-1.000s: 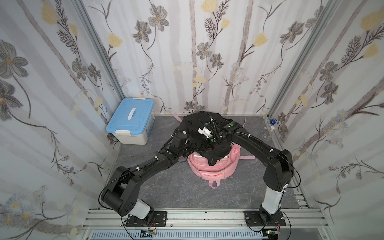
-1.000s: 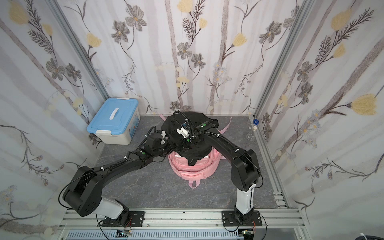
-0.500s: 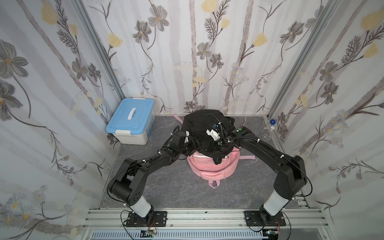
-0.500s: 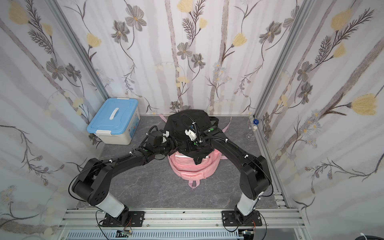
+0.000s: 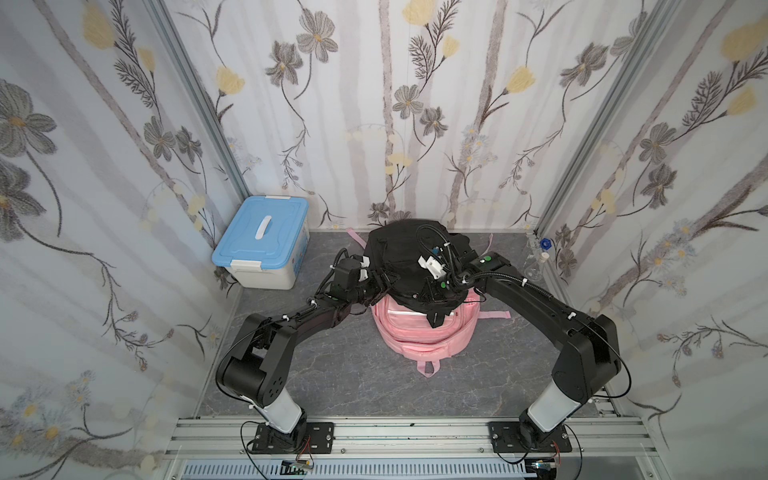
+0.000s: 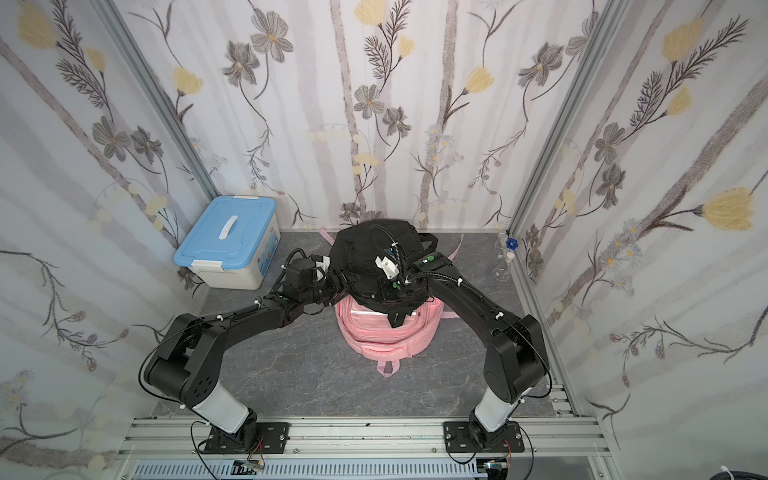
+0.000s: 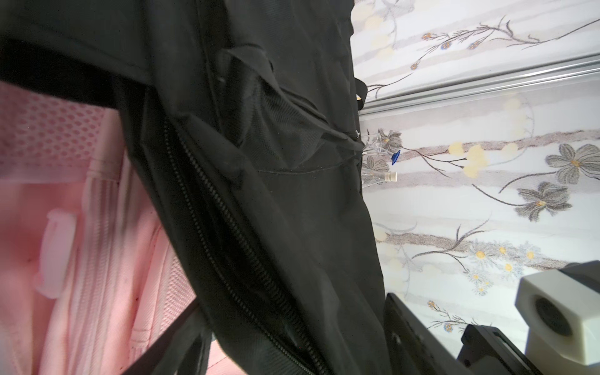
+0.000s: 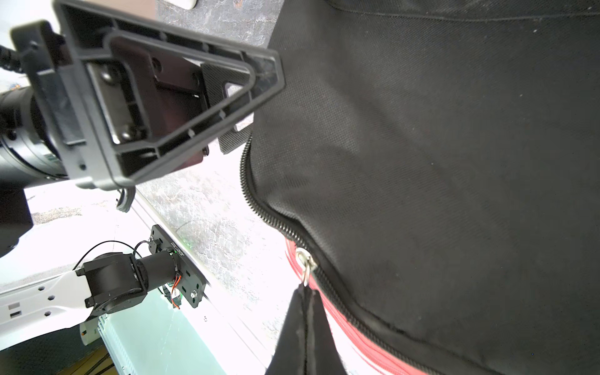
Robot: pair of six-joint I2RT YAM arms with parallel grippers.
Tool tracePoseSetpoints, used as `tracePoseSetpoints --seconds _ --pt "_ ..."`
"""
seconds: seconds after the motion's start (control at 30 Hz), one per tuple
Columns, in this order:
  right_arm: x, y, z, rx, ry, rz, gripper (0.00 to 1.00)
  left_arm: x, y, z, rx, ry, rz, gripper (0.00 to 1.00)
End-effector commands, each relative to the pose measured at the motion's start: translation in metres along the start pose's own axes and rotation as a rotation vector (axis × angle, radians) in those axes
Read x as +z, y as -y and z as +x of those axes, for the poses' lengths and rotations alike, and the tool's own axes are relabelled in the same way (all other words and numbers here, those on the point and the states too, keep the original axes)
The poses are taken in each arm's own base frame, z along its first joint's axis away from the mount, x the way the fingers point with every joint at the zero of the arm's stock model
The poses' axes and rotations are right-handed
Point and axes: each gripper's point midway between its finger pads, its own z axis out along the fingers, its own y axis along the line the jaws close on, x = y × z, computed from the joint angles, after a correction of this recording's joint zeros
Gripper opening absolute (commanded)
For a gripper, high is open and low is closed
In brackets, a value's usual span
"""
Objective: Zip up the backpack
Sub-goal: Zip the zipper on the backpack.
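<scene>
A black backpack (image 5: 405, 259) (image 6: 365, 253) rests on top of a pink backpack (image 5: 419, 336), seen in both top views. My right gripper (image 8: 305, 300) is shut on the metal zipper pull (image 8: 304, 259) at the black backpack's lower edge, where the closed zipper (image 8: 259, 207) ends. My left gripper (image 5: 380, 283) (image 7: 292, 341) stands open at the bag's left side. Its fingers (image 7: 409, 324) straddle the bag's edge and an unzipped stretch of zipper (image 7: 227, 220). In the top views the right gripper's tips are lost against the black fabric.
A white box with a blue lid (image 5: 264, 243) stands at the back left against the wall. Small glass flasks (image 5: 536, 262) stand in the back right corner. Pink straps (image 5: 494, 315) trail onto the grey floor. Walls close in on three sides.
My left gripper has opened and let go of the black fabric, and the hand has drawn back slightly leftward. The black backpack has shifted slightly right. The right gripper stays shut.
</scene>
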Motion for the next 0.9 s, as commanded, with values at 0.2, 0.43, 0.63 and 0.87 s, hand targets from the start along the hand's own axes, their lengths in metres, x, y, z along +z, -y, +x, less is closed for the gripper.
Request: tracePoseSetpoints --seconds 0.2,0.43,0.63,0.87 --pt "-0.002 -0.009 -0.006 0.001 0.014 -0.041 0.0 0.007 0.02 -0.017 -0.003 0.012 0.131 0.65" --pt "-0.002 -0.008 -0.009 0.0 0.018 -0.038 0.0 -0.006 0.027 -0.014 0.025 0.001 0.099 0.72" --pt "-0.003 -0.008 -0.009 0.003 0.018 -0.041 0.0 0.003 0.021 -0.013 0.02 -0.015 0.11 0.7" --pt "-0.007 -0.009 -0.009 0.003 0.018 -0.047 0.0 0.021 0.017 -0.018 -0.006 -0.027 0.226 0.65"
